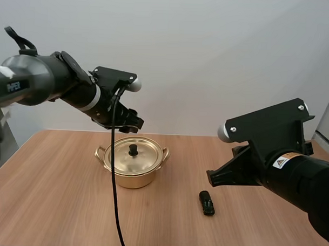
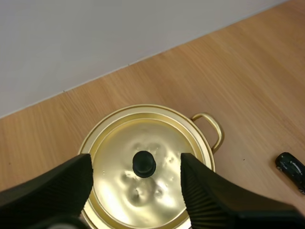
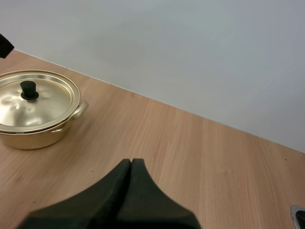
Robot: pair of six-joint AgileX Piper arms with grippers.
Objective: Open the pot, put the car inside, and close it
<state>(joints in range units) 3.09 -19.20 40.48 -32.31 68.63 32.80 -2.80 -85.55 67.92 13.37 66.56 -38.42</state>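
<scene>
Pale wood makes up the surface [image 1: 53, 205], with a plain light wall behind it. A gold pot [image 1: 131, 176] stands left of centre in the high view. Its lid [image 1: 125, 157] is on, and the black knob [image 1: 133, 150] stands upright in the lid's middle. The left jaws hang in the upper left of that frame, just above the pot's far rim. In the left wrist view they stand wide apart, with the ribbed fingers [image 2: 57, 191] on either side of the knob and above the lid, touching neither. A small black toy car [image 1: 206, 203] lies on bare wood at lower right of centre, apart from the pot and just under the tip of the right jaws in the frame. The right jaws are pressed together into one dark wedge with nothing between them, well away from the pot.
</scene>
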